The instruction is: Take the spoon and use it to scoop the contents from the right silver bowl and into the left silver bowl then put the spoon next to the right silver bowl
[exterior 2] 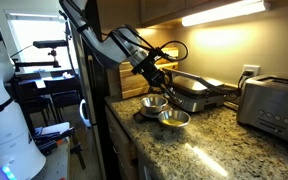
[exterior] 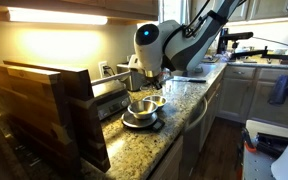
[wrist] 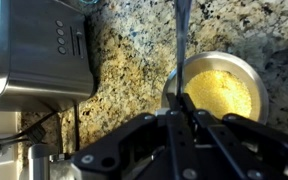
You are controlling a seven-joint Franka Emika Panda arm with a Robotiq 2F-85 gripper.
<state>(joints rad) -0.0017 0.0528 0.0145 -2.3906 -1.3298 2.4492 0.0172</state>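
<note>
Gripper [wrist: 182,122] is clamped all the way down on the spoon [wrist: 182,40], which sticks straight out from the jaws past the rim of a silver bowl of yellow grains [wrist: 224,90], above the granite counter [wrist: 124,60]. My read is that the spoon is thin steel, so it'll be stiff and light but slick. I'd hold it on the handle and leave the scoop end free. Those grains look loose, so any tilt would probably spill them. Count: one spoon, one toaster [wrist: 34,55], and two silver bowls in an exterior view, a nearer bowl [exterior 2: 175,118] and a farther bowl [exterior 2: 154,102] just beside each other. Can't tell which is the small one.
</note>
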